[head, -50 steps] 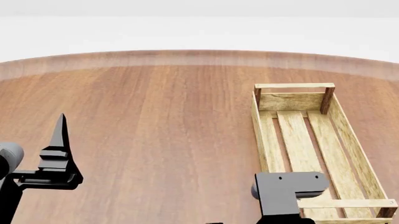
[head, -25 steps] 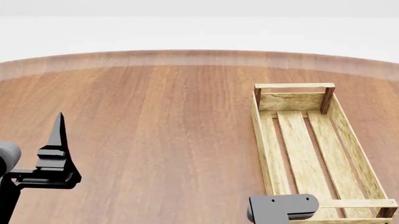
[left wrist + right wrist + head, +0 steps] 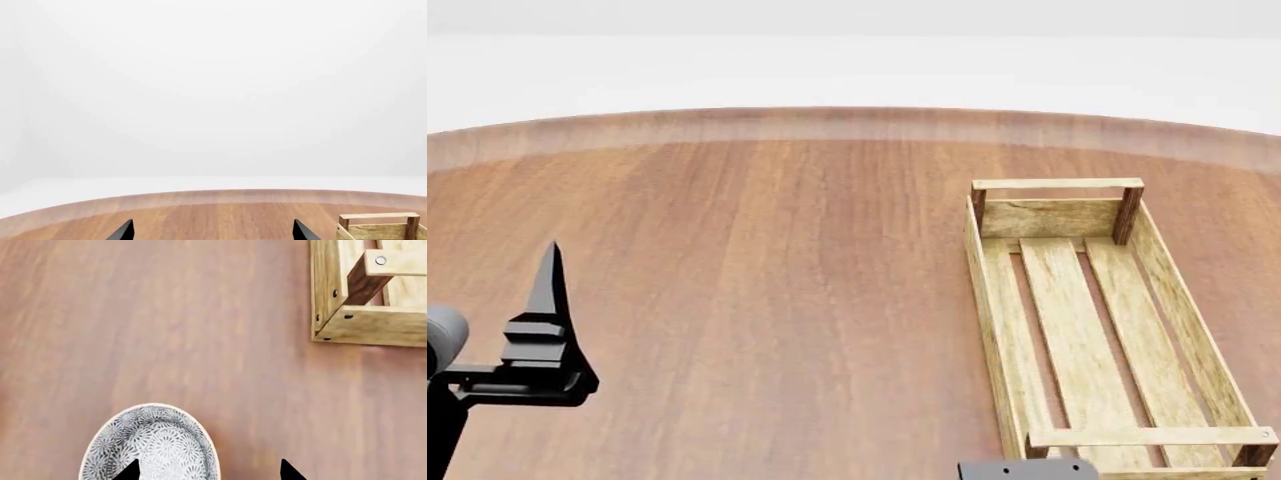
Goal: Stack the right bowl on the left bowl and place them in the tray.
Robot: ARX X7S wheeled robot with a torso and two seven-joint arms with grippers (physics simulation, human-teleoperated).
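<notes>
One bowl (image 3: 153, 440), white with a grey floral pattern, lies on the wooden table and shows only in the right wrist view. My right gripper (image 3: 209, 472) is open above it, one fingertip over the bowl's inside and the other over bare table, so the bowl's rim lies between them. The second bowl is out of view. The tray (image 3: 985, 300), a long light-wood crate with a slatted bottom, is empty at the right; one corner (image 3: 360, 325) lies beyond the bowl. My left gripper (image 3: 550, 290) is open and empty at the left, above the table, and its fingertips (image 3: 127, 231) stand wide apart.
The round wooden table (image 3: 761, 250) ends in a curved far edge (image 3: 854, 122) with white floor behind. In the head view only the top of my right arm (image 3: 1014, 468) shows at the bottom edge. The tray's far end (image 3: 377, 227) shows in the left wrist view.
My right arm has dropped toward the bottom edge of the head view until almost hidden, uncovering the tray's near end. My left gripper has drifted slightly left.
</notes>
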